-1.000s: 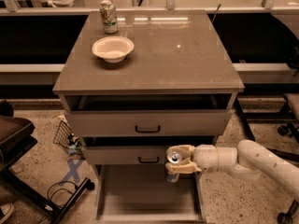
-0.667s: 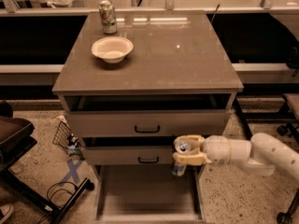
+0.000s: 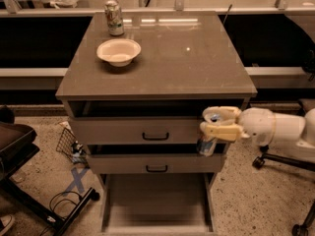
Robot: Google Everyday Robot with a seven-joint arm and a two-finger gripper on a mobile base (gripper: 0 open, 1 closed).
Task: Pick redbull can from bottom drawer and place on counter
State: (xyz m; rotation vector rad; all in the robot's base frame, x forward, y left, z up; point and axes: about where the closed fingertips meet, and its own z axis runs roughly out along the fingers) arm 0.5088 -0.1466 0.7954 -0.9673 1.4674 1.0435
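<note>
The arm (image 3: 275, 127) reaches in horizontally from the right. The gripper (image 3: 206, 121) is level with the right end of the top drawer front, fingers clamped on the upright redbull can (image 3: 206, 145). The can is held clear above the open bottom drawer (image 3: 157, 208) and below the counter (image 3: 167, 63).

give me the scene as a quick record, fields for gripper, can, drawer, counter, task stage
gripper: at the right end of the cabinet front, level with the top drawer, shut on the redbull can
redbull can: roughly upright in the gripper, out of the drawer, below counter height
bottom drawer: pulled open
counter: holds a white bowl and a green-and-white can at the back left
task stage: can picked, not yet placed on the counter
</note>
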